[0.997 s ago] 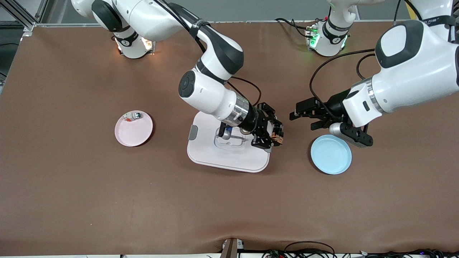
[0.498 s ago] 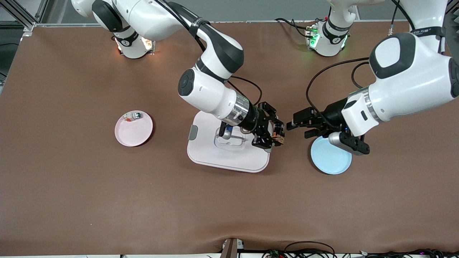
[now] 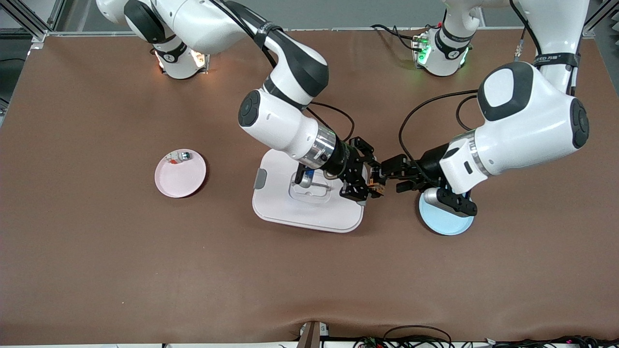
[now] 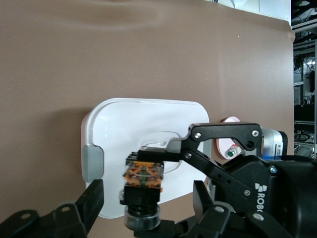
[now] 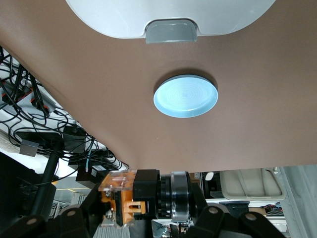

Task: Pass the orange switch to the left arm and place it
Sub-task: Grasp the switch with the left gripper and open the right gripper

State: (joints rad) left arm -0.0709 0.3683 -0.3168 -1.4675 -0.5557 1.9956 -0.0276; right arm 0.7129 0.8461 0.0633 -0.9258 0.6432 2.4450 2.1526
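Front view: the right hand (image 3: 370, 182) hangs over the edge of the box (image 3: 285, 203) toward the left arm's end of the desk (image 3: 96, 251), clenched on the orange switch (image 3: 373, 184). The left hand (image 3: 384, 175) meets it there, its 2 fingers (image 4: 89, 202) spread on either side of the switch without closing on it. A light blue plate (image 3: 447, 221) lies under the left wrist, and a pink plate (image 3: 180, 174) sits toward the right arm's end, carrying small pieces (image 3: 180, 156).
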